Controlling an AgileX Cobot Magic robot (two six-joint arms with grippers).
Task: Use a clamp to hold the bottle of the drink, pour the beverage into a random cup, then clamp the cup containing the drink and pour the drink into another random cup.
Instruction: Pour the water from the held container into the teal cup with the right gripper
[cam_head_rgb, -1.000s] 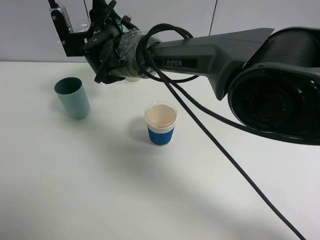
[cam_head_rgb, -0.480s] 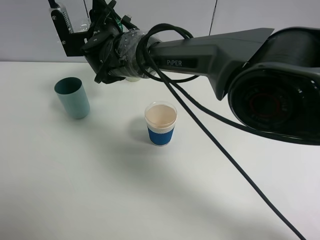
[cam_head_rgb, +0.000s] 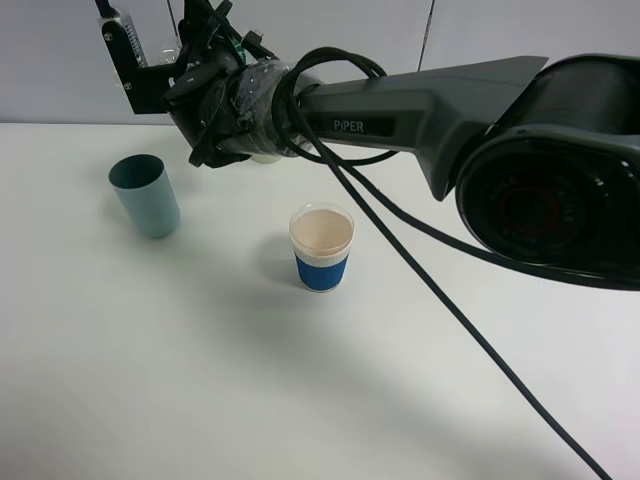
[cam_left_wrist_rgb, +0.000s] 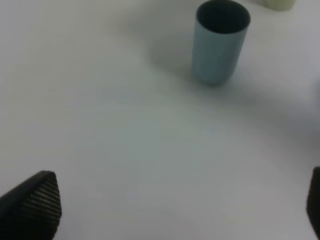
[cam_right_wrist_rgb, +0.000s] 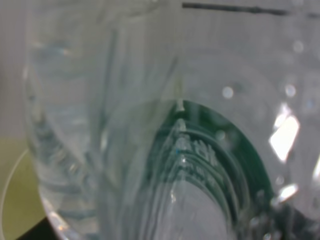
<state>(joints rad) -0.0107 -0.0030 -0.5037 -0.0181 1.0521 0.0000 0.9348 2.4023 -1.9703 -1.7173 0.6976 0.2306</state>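
Clear plastic and a green label filled the right wrist view: the right gripper (cam_head_rgb: 150, 72) was clamped on the bottle (cam_right_wrist_rgb: 175, 125), held high over the table (cam_head_rgb: 200, 380), near the teal cup (cam_head_rgb: 145, 195). Nothing had shifted over the last second; bottle and teal cup sat as before, so the pour looked not yet begun. The left gripper (cam_left_wrist_rgb: 175, 210) hung wide open, empty, facing the teal cup.

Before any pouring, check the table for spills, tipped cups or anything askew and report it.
Nothing stands out. The teal cup and the paper cup stand upright, apart, on a dry-looking table. The right hand holds the bottle raised; the pale cup behind it is mostly hidden.
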